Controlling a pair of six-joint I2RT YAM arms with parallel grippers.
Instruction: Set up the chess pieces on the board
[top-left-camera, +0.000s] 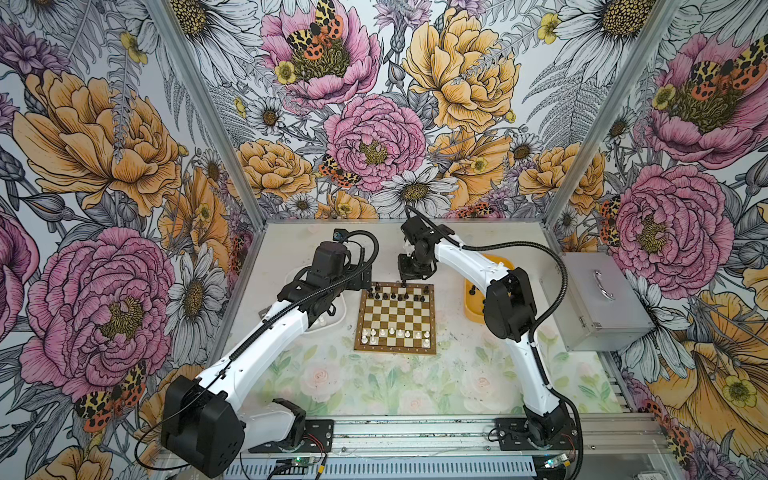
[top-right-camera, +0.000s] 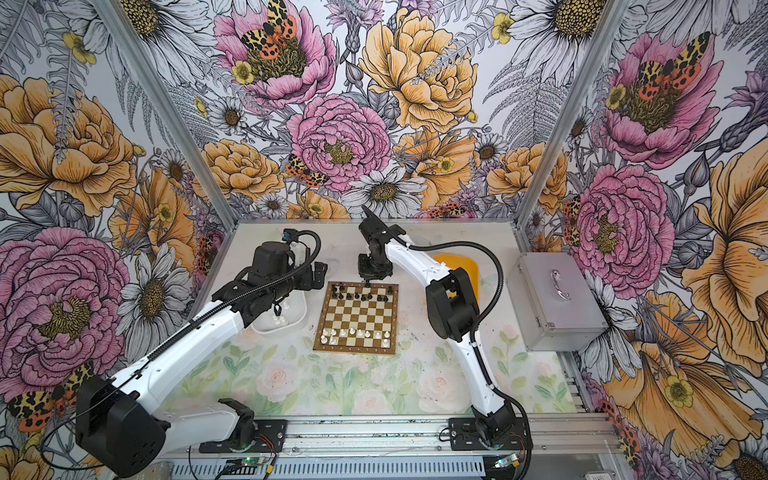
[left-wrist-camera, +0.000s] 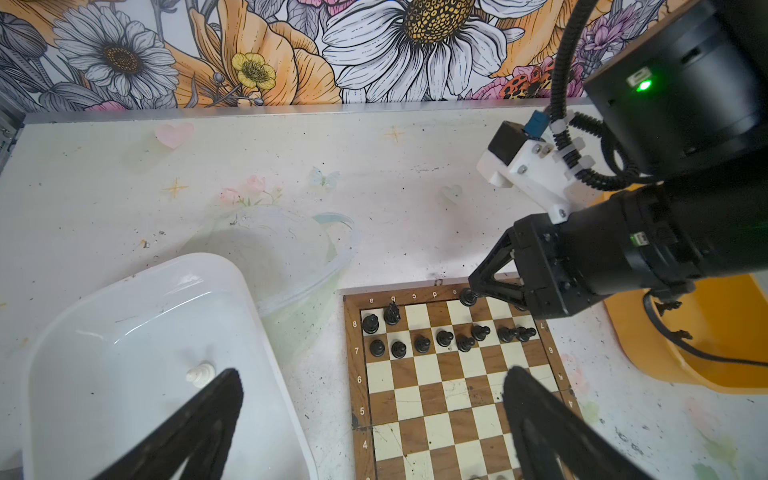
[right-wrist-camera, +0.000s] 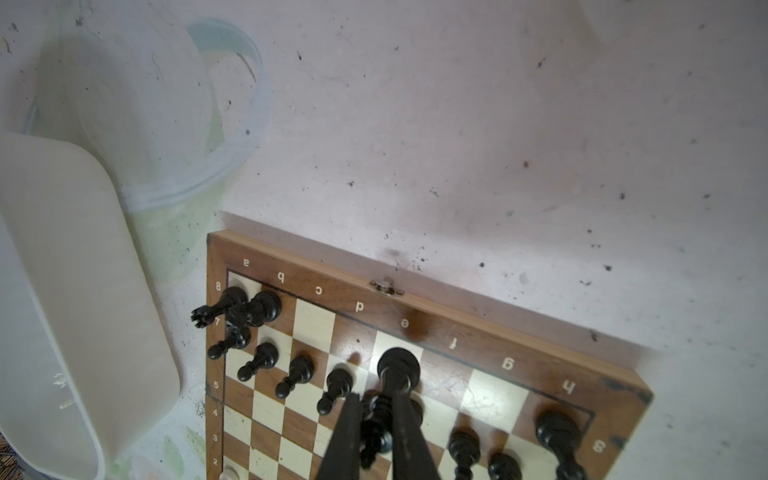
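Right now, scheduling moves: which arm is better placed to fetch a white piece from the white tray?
Left. The left gripper hangs open by the white tray; the right gripper grips a black piece.

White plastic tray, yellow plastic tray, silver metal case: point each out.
White plastic tray (left-wrist-camera: 116, 374): left wrist view, floor.
Yellow plastic tray (top-right-camera: 464, 268): a top view, bare inside.
Silver metal case (top-left-camera: 619, 318): a top view, lid.

Looking down from high over the whole table (top-left-camera: 457, 353) in both top views; close from each wrist, sharing the board (left-wrist-camera: 440, 399).
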